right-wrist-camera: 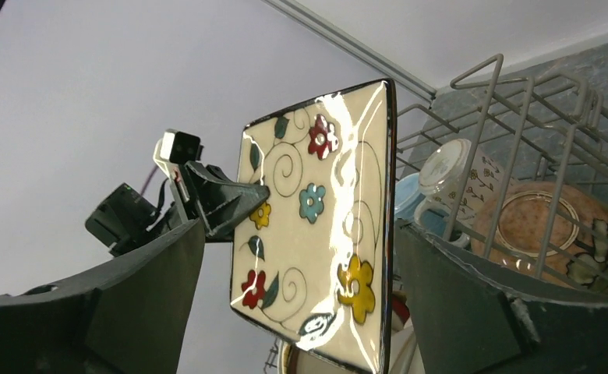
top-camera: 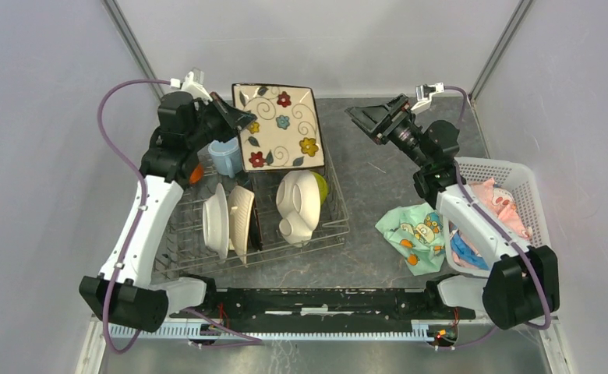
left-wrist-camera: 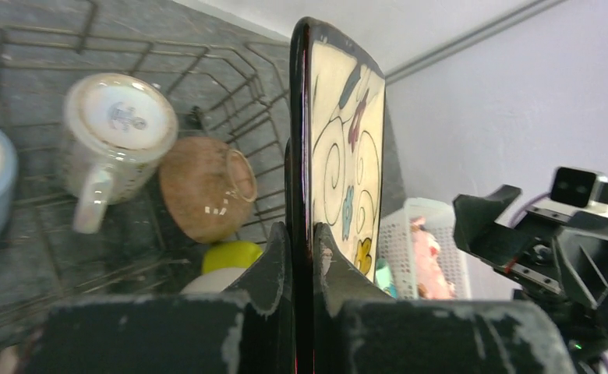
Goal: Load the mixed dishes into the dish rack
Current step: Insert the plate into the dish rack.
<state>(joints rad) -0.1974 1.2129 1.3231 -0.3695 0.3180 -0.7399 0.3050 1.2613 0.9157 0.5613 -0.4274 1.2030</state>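
Note:
A square cream plate with painted flowers [top-camera: 279, 126] hangs on edge over the back of the dish rack [top-camera: 334, 226]. My left gripper [top-camera: 242, 118] is shut on its left rim; in the left wrist view the fingers [left-wrist-camera: 273, 257] pinch the dark edge of the plate [left-wrist-camera: 340, 132]. My right gripper [top-camera: 361, 117] is open to the right of the plate, apart from it. In the right wrist view the plate [right-wrist-camera: 316, 226] shows beyond the spread jaws. The rack holds a light-blue mug [top-camera: 224, 156], a white patterned mug [left-wrist-camera: 114, 125], a tan bowl [left-wrist-camera: 203, 187], a lime-green bowl [top-camera: 320, 185], upright plates [top-camera: 217, 220] and a cream sectioned plate [top-camera: 299, 204].
A white perforated basket [top-camera: 519, 175] with a pink cloth [top-camera: 500, 204] stands at the right, under my right arm. A teal patterned cloth [top-camera: 410, 234] lies on the table between the basket and the rack. Pale walls close in on both sides and at the back.

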